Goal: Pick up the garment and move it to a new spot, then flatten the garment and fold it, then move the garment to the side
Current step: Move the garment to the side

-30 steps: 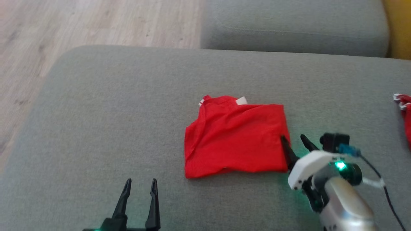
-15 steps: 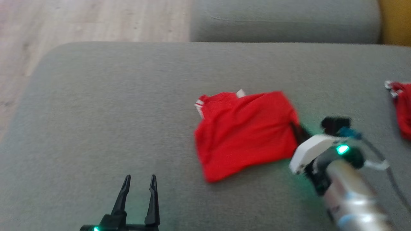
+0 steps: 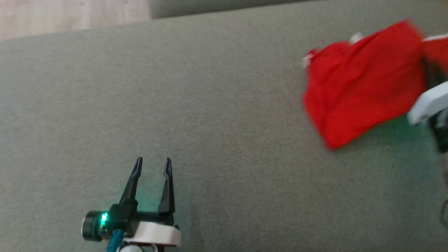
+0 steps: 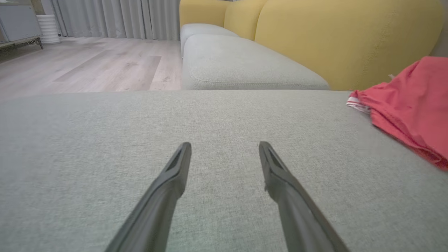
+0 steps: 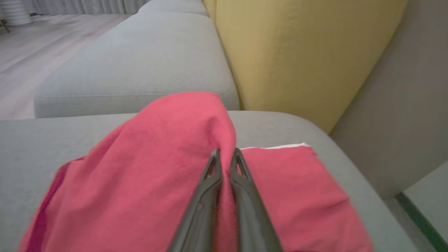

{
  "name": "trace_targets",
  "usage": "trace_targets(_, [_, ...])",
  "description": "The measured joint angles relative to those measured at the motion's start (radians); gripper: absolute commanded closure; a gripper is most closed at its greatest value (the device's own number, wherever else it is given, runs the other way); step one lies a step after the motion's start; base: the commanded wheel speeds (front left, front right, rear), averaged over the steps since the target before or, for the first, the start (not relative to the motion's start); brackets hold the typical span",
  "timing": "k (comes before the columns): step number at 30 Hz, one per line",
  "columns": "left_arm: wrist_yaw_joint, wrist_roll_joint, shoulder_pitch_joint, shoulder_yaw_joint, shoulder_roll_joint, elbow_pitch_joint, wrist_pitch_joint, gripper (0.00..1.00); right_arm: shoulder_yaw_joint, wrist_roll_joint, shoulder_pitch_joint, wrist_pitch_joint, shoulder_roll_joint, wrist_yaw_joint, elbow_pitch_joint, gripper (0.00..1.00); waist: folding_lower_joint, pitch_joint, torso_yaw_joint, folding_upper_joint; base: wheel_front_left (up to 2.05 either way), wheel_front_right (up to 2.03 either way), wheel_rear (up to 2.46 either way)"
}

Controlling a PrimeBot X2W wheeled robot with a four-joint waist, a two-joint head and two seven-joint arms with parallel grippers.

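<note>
Gripping the folded red fabric garment (image 5: 140, 168) by a raised fold, my right pincer (image 5: 225, 155) is clamped on it near the right edge of the grey fabric sofa cushion (image 3: 210, 105). My left pincer (image 3: 153, 164) hovers parted by the front edge.

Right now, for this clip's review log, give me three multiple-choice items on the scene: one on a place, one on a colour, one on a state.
1. Where is the red garment relative to the left hand?
A. inside its grasp
B. off to its right
C. on the floor

2. What colour is the backrest behind the grey seat?
A. blue
B. yellow
C. black

3. What state is the right hand in?
A. open and free
B. shut on nothing
C. shut on the garment

Key: 1 B, the head view shows it far to the right of that hand. 2 B, both wrist views show yellow upholstery. 3 C, the right wrist view shows red cloth pinched in it.
</note>
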Motion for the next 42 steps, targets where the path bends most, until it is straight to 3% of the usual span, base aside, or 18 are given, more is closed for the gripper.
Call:
trace_targets(5, [-0.008, 0.001, -0.03, 0.0, 0.0, 0.003, 0.0, 0.0, -0.099, -0.039, -0.027, 0.029, -0.072, 0.0, -0.046, 1.0, 0.0, 0.043, -0.025, 0.0, 0.0, 0.0, 0.0])
trace_targets(6, [-0.009, 0.005, -0.036, 0.0, 0.0, 0.003, 0.0, 0.0, -0.125, -0.056, -0.033, 0.042, -0.087, 0.0, -0.057, 0.9, 0.0, 0.051, -0.029, 0.0, 0.0, 0.0, 0.0])
trace_targets(7, [-0.013, 0.008, -0.042, 0.0, -0.001, 0.004, 0.0, 0.0, -0.153, -0.076, -0.036, 0.052, -0.099, 0.0, -0.069, 0.0, -0.0001, 0.059, -0.032, 0.0, 0.0, 0.0, 0.0])
trace_targets(12, [-0.03, -0.002, -0.058, 0.001, -0.001, 0.005, 0.0, 0.0, -0.256, -0.186, -0.028, 0.054, -0.088, 0.0, -0.148, 0.0, 0.0, 0.062, -0.03, 0.0, 0.0, 0.0, 0.0])
trace_targets(17, [-0.053, -0.046, -0.051, 0.003, -0.002, -0.007, 0.0, 0.0, -0.289, -0.235, 0.09, 0.051, 0.048, 0.0, -0.235, 0.0, -0.0003, 0.018, -0.019, 0.0, 0.0, 0.0, 0.0])
trace_targets(22, [-0.051, -0.056, -0.023, 0.011, -0.002, -0.004, 0.0, 0.0, -0.21, -0.206, 0.295, -0.001, 0.209, 0.0, -0.271, 0.0, -0.0003, -0.047, -0.005, 0.0, 0.0, 0.0, 0.0])
trace_targets(26, [-0.034, -0.056, 0.01, 0.025, -0.002, -0.002, 0.0, 0.0, -0.052, -0.109, 0.412, -0.086, 0.288, 0.0, -0.271, 0.0, -0.0004, -0.107, 0.008, 0.0, 0.0, 0.0, 0.0])
trace_targets(32, [-0.014, -0.054, 0.081, 0.037, -0.002, -0.003, 0.0, 0.0, 0.127, 0.007, 0.532, -0.172, 0.317, 0.0, -0.26, 0.0, -0.0005, -0.199, 0.03, 0.0, 0.0, 0.0, 0.0])
trace_targets(39, [-0.006, -0.054, 0.149, 0.065, -0.002, -0.032, 0.0, 0.0, 0.103, -0.08, 0.65, -0.179, 0.326, 0.0, -0.484, 0.0, -0.0004, -0.274, 0.056, 0.0, 0.0, 0.0, 0.0])
trace_targets(42, [-0.001, -0.054, 0.171, 0.07, -0.002, -0.049, 0.0, 0.0, 0.076, -0.111, 0.725, -0.179, 0.335, 0.0, -0.526, 0.0, -0.0005, -0.297, 0.064, 0.0, 0.0, 0.0, 0.0])
